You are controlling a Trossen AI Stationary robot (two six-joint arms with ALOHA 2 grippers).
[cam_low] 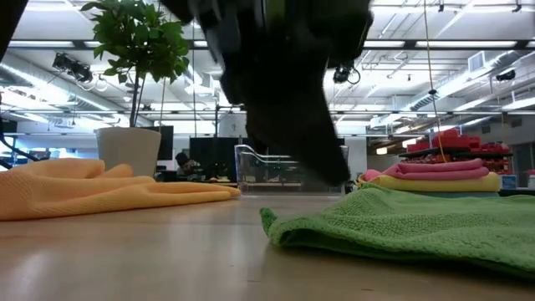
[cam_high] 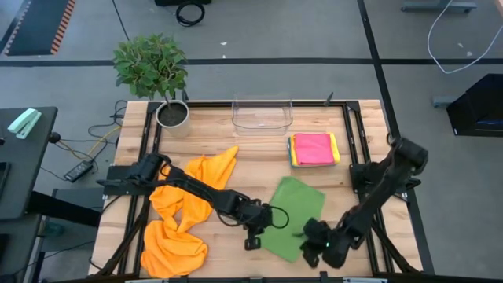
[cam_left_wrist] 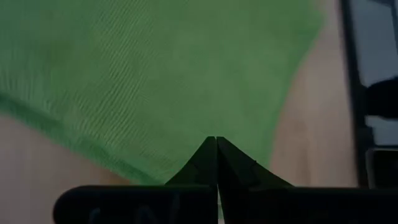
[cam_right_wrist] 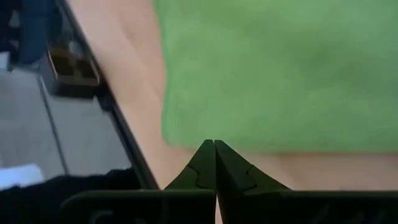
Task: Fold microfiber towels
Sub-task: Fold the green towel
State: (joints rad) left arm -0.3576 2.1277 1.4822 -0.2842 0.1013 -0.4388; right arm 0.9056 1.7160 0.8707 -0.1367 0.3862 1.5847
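A green towel (cam_high: 295,212) lies folded and flat on the table's near middle, also seen in the low view (cam_low: 401,226). My left gripper (cam_high: 262,232) is shut at the towel's left near edge (cam_left_wrist: 124,163), with nothing between its fingers (cam_left_wrist: 216,146). My right gripper (cam_high: 310,233) is shut just off the towel's near right edge (cam_right_wrist: 249,146). In the low view a dark arm (cam_low: 284,92) hangs above the table, clear of the cloth. Crumpled orange towels (cam_high: 185,216) lie on the left. A pink towel tops a folded stack (cam_high: 314,149) at the far right.
A clear plastic bin (cam_high: 262,112) stands at the far middle edge. A potted plant (cam_high: 161,75) sits at the far left corner. Black rails (cam_high: 357,134) run along the table's sides. Bare wood (cam_high: 236,169) shows between the orange towels and the stack.
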